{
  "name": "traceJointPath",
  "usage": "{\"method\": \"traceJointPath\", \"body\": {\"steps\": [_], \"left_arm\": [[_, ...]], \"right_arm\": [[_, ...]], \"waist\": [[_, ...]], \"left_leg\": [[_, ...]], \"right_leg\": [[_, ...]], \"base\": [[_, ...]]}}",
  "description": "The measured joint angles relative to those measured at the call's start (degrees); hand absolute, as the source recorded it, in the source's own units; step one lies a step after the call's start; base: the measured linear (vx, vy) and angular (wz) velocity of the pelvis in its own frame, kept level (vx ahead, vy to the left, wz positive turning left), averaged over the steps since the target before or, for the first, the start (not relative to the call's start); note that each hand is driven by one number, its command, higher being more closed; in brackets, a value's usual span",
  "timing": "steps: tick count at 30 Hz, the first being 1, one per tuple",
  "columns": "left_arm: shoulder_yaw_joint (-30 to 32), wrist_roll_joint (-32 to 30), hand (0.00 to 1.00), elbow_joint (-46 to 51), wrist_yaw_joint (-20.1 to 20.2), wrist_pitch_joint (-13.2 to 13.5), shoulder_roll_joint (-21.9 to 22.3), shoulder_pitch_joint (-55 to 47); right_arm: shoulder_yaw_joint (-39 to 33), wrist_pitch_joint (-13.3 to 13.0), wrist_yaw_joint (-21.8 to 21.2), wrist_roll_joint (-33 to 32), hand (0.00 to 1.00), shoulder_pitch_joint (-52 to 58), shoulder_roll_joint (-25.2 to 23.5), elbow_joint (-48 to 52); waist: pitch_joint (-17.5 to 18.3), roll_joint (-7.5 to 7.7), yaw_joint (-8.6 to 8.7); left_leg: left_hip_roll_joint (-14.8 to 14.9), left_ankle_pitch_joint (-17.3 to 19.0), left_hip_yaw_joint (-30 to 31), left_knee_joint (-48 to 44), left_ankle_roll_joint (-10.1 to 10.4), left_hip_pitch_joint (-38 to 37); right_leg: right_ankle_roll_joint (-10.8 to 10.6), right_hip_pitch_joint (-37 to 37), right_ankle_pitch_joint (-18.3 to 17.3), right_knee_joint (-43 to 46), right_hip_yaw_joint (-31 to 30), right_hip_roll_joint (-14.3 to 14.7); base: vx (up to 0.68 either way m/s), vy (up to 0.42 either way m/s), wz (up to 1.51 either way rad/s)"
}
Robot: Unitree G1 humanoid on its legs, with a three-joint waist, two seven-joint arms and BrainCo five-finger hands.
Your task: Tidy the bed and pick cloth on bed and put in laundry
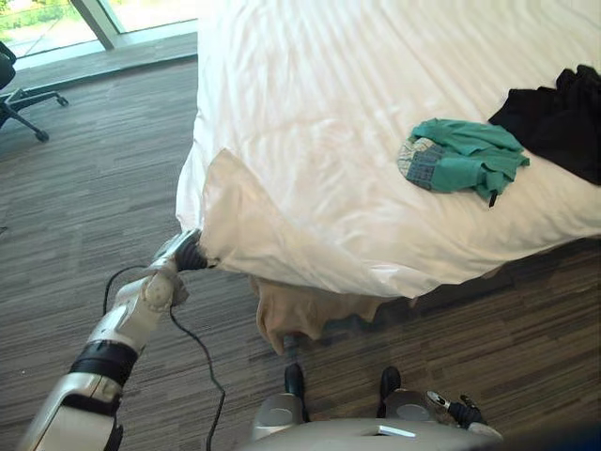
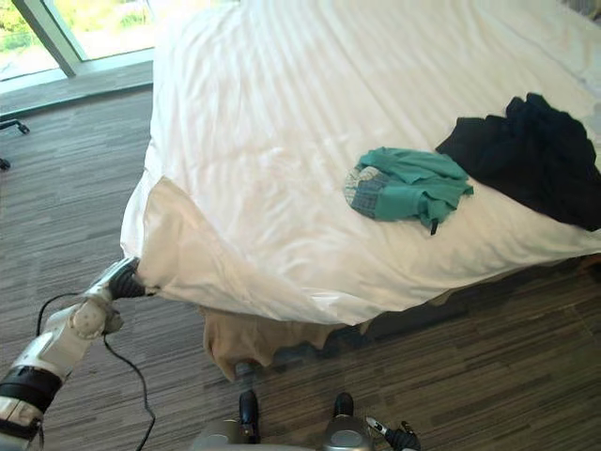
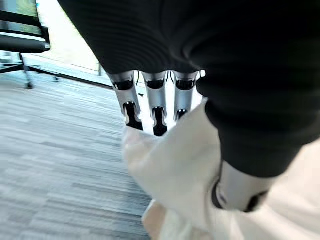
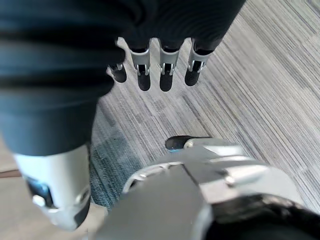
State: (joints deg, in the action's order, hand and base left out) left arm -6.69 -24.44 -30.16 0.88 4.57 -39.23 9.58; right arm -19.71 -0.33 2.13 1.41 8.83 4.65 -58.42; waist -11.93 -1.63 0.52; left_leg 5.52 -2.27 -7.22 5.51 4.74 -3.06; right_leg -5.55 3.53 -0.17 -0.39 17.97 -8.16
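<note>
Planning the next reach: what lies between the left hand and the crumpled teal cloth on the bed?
Just bare, wrinkled white bed sheet, folded over by the left hand gripping its corner; nothing else before the teal cloth, per left eye view.

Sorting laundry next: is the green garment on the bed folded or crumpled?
Crumpled: the green garment lies in a bunched heap on the white sheet.

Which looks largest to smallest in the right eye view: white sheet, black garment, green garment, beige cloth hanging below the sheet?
1. white sheet, by far.
2. black garment, even though the view's edge cuts it.
3. green garment and beige cloth look alike; the beige one is partly hidden under the sheet, so I leave them unranked.
</note>
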Motion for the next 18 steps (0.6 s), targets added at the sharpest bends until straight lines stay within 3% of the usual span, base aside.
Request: {"method": "traceJointPath", "body": {"steps": [4, 12, 18], "left_arm": [[5.4, 0.0, 0.00, -3.1, -0.5, -0.8, 3.2, -4.3], [20.0, 0.1, 0.00, -23.0, -2.4, -3.2, 10.2, -12.0], [26.8, 0.9, 0.00, -28.6, -4.1, -4.4, 16.4, -16.3]], "right_arm": [[-1.0, 0.9, -0.3, 0.2, 0.00, 0.4, 0.0, -1.2], [-4.3, 1.4, -0.5, 2.2, 0.00, -0.3, -0.2, -2.5], [-4.6, 1.4, -0.1, 2.2, 0.00, -1.9, -0.2, -5.3]], "waist": [[0.8, 1.33, -0.43], [2.7, 1.81, -2.99], [4.1, 2.06, -3.40]], "left_leg": [[-0.4, 0.0, 2.0, 0.0, 0.0, 0.0], [-1.1, 0.0, 4.7, 0.2, 0.0, 0.1], [-1.3, 0.0, 5.1, 0.4, 0.0, -0.1]], "right_leg": [[-0.1, 1.9, -0.1, -1.3, 2.1, 0.0], [-0.8, 4.1, -0.8, -2.2, 5.0, -0.4], [-1.0, 4.9, -0.7, -2.7, 5.1, -0.5]], "base": [[0.02, -0.008, 0.30], [0.02, -0.006, 0.20], [-0.04, -0.003, 0.05]]}}
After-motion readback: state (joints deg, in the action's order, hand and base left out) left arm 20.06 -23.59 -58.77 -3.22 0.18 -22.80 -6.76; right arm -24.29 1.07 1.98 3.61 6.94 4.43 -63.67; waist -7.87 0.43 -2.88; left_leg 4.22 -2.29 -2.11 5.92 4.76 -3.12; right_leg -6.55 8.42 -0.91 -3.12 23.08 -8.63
